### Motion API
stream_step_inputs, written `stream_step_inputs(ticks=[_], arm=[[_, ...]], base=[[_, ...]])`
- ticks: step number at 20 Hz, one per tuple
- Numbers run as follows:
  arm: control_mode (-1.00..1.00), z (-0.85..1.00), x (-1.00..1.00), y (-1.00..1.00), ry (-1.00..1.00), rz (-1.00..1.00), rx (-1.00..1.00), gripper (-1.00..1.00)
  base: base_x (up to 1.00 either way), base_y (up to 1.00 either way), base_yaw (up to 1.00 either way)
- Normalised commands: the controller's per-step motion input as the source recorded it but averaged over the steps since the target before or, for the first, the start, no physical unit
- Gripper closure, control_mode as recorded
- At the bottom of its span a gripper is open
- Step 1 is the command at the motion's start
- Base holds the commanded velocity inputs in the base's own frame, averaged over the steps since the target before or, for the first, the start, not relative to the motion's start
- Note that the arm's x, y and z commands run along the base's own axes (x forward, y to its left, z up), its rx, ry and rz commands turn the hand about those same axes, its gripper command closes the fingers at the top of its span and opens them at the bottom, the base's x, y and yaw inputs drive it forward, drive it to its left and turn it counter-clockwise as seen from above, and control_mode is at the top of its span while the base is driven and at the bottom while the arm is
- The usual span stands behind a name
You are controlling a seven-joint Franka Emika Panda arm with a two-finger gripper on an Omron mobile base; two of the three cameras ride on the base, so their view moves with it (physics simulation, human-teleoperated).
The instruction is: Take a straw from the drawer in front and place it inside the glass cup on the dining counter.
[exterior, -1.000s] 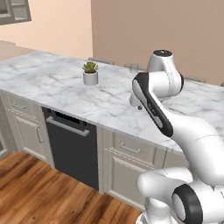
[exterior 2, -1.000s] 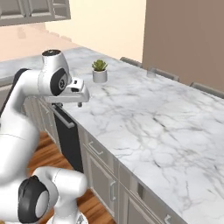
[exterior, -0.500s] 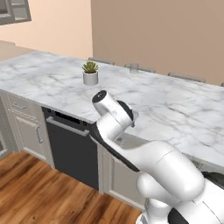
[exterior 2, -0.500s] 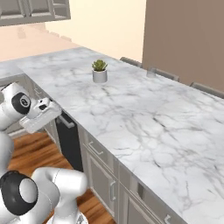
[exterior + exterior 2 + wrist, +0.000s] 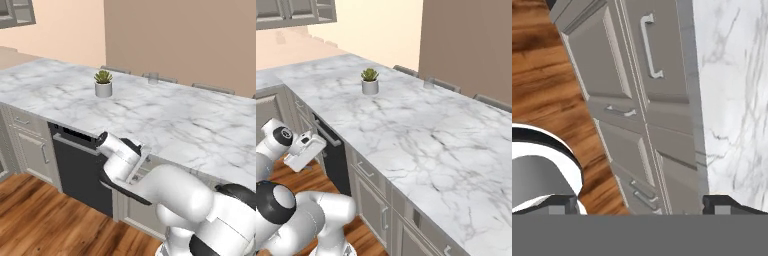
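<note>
My gripper (image 5: 641, 204) hangs low in front of the cabinet fronts, just below the edge of the dining counter (image 5: 165, 117). It is open, its two dark fingertips (image 5: 562, 202) far apart with nothing between them. The drawer (image 5: 662, 55), beige-grey with a slim silver bar handle, is shut and lies ahead of the fingers. It sits right of the black dishwasher (image 5: 333, 160), and in the right base view the drawer (image 5: 370, 172) is beyond the gripper (image 5: 308, 150). The glass cup (image 5: 153, 77) stands at the counter's far edge. The straw is hidden.
A white pot with a green plant (image 5: 103, 85) stands on the counter left of the cup. More cabinet doors and drawers (image 5: 622, 150) run below the counter. Wooden floor (image 5: 45, 220) lies in front, and chair backs (image 5: 212, 88) line the far side.
The arm has swung down from above the counter to low in front of the cabinets. The gripper has stayed open and empty.
</note>
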Motion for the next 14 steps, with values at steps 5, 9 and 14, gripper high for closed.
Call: stream_step_inputs(ticks=[5,9,14], arm=[[-1.0,-0.59,0.0,0.0,0.02,0.0,-0.09,-1.0],[-1.0,-0.43,0.0,-0.23,-0.01,0.0,-0.12,-1.0],[-1.0,-0.4,0.0,-0.46,-0.08,0.0,-0.11,-1.0]], base=[[0.0,0.0,0.0],[0.0,0.0,0.0],[0.0,0.0,0.0]])
